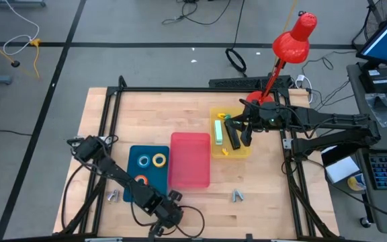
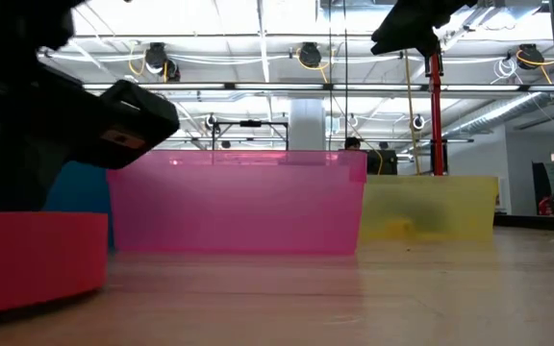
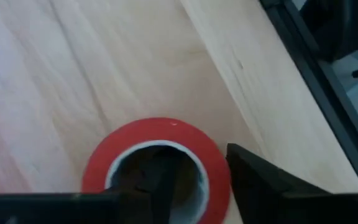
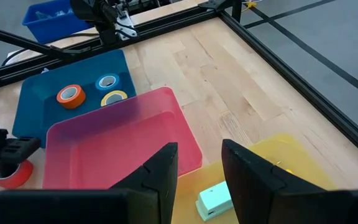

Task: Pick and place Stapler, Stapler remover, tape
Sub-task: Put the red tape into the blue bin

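Three tapes [image 4: 107,81] in blue tray [image 4: 42,99]. Left gripper [image 3: 194,180] closing on red tape [image 3: 160,134] beside tray, unplaced. Right gripper [image 4: 197,163] apart, hovering beyond tray.

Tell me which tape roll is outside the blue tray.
The red roll, on the table at the left gripper; blue, yellow and orange lie in the tray.
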You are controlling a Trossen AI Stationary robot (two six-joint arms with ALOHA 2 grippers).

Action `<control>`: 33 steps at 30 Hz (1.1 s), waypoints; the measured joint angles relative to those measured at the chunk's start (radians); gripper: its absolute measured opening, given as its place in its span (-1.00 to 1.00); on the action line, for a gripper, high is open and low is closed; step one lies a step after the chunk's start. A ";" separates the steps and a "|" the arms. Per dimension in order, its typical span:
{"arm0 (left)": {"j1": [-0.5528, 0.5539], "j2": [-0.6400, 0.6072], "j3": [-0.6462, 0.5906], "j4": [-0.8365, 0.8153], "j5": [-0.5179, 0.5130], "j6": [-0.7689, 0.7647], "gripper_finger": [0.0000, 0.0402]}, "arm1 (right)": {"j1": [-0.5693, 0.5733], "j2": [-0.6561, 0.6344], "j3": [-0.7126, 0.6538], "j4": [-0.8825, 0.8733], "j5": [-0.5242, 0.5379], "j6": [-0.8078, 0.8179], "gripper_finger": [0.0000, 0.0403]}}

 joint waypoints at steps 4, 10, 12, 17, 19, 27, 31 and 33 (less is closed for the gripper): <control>0.010 -0.008 0.000 0.007 0.015 -0.065 -0.64 | 0.000 0.000 0.000 0.000 0.000 0.000 -0.42; 0.022 -0.092 0.010 0.010 0.033 -0.156 -0.83 | 0.000 0.000 0.000 0.000 0.000 0.000 -0.42; 0.026 -0.143 0.031 0.017 0.013 -0.163 -0.83 | 0.000 0.000 0.000 0.000 0.000 0.000 -0.42; 0.039 -0.266 0.070 0.000 -0.068 -0.154 -0.83 | 0.001 0.000 0.000 0.033 -0.006 -0.043 -0.42; 0.044 -0.316 0.073 -0.031 -0.114 -0.171 -0.83 | 0.002 -0.002 0.000 0.063 -0.030 -0.097 -0.42; 0.056 -0.440 0.073 -0.377 -0.280 -0.379 -0.83 | 0.000 -0.076 0.000 0.029 -0.184 -0.188 -0.42; 0.056 -0.449 0.072 -0.528 -0.294 -0.472 -0.83 | 0.000 -0.164 -0.019 -0.013 -0.129 -0.155 -0.42; 0.057 -0.449 0.072 -0.570 -0.293 -0.492 -0.83 | 0.000 -0.220 -0.061 -0.005 -0.097 -0.129 -0.42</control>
